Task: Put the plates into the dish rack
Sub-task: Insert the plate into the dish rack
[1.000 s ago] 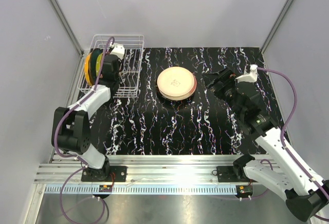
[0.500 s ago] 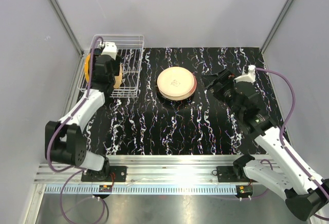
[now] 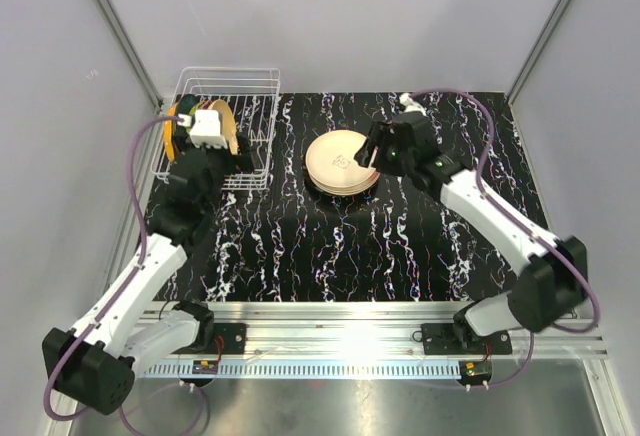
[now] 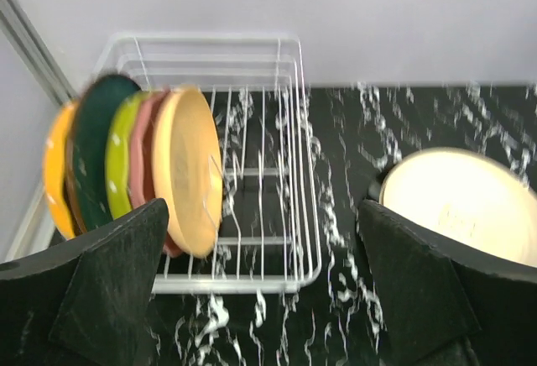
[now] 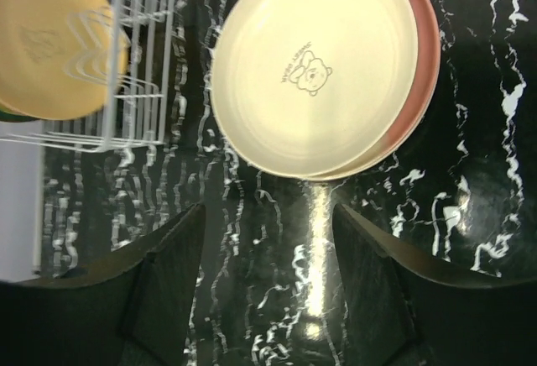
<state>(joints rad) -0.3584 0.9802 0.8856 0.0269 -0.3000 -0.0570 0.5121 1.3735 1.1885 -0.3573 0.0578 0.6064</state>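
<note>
Since some plates are not yet loaded, the coming move turns on the stack of plates (image 3: 340, 163). From above, it lies flat near the middle of the counter (image 3: 330, 246), well apart from the dish rack (image 3: 255, 86) in the far left corner. The right gripper (image 3: 372, 154) sits at the stack's right rim, by far the nearer of the two.

Through the left wrist camera, the left gripper (image 4: 262, 215) is spread wide and empty, just short of the rack's near wire. Five standing plates (image 4: 189, 164) fill the rack's left end on edge, faces turned left and right. The row of slots therefore runs left to right, and the free slots lie to their right.

Through the right wrist camera, the right gripper's fingers stand apart with nothing between them. The stack lies just ahead of the fingertips: a cream plate (image 5: 323, 68) face up on a pink plate (image 5: 424, 55). Being round, they have no long axis; I judge the near rim to be the way in.
</note>
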